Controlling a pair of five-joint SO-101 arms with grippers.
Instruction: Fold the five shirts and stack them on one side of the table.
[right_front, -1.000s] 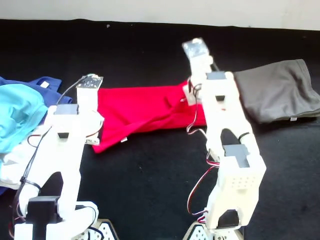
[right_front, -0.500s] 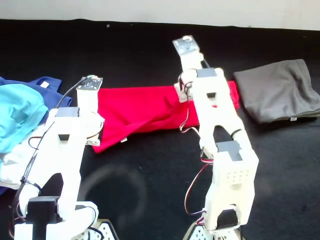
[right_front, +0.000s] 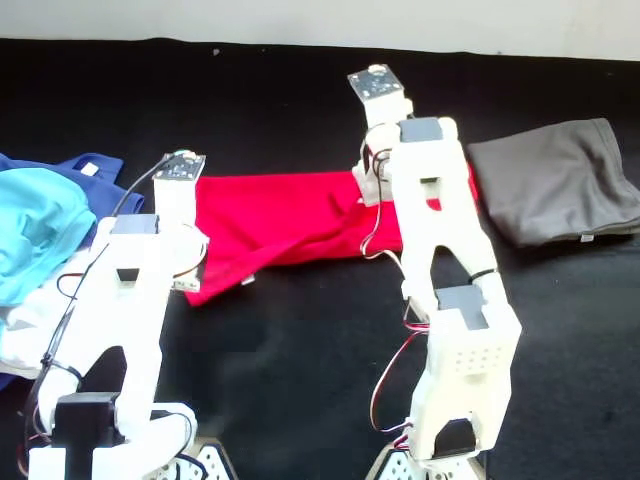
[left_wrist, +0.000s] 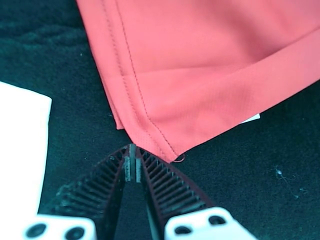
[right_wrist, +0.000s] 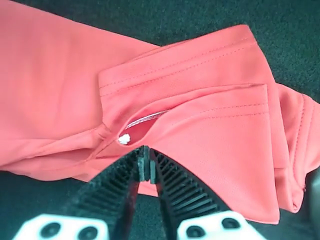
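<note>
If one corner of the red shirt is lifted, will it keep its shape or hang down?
Probably it hangs limp: the red shirt already lies in soft folds. Its cloth looks thin, so likely light. On the dark table cover, it may drag and bunch rather than slide.

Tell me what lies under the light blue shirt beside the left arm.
A dark blue shirt pokes out from beneath the light blue shirt at its far side, and white cloth shows at its near side. How far either runs underneath is covered.
</note>
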